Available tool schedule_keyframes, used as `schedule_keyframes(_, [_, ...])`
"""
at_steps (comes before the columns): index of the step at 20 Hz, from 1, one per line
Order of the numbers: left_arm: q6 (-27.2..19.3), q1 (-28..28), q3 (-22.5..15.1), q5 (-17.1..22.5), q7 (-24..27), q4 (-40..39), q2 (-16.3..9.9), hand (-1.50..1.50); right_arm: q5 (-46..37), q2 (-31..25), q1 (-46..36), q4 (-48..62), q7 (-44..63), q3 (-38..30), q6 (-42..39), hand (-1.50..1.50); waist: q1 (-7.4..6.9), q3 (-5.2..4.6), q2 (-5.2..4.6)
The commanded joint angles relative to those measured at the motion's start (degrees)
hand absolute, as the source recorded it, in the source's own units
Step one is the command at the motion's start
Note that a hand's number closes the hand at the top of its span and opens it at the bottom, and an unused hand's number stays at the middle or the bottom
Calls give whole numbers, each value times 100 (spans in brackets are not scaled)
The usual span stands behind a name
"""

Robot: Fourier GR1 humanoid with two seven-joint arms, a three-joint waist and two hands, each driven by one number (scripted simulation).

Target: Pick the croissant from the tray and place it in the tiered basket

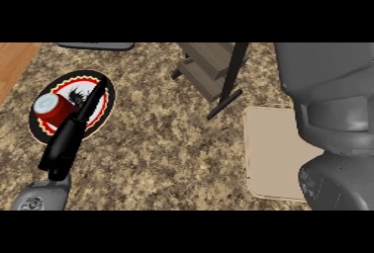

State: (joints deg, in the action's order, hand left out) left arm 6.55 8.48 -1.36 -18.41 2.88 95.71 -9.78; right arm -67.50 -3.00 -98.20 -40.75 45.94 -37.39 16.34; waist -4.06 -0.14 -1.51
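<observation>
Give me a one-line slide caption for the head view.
Right arm looms over the beige tray; left hand lies across a plate holding a red cup.

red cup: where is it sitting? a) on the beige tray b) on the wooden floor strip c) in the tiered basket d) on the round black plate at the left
d: the red cup stands on the round black plate with the red and cream rim, at the view's left, beside the left hand; the beige tray lies apart at the right.
</observation>
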Motion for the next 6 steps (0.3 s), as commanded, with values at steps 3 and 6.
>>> schedule_keyframes(3, [-71,-154,-91,-92,-88,70,91,0,-559,-721,-204,127,236,98,1116,-150,159,2,77])
schedule_keyframes(6, [-166,-254,153,-64,166,-176,-7,0,-916,-978,-185,-9,830,170,1232,-150,325,2,137])
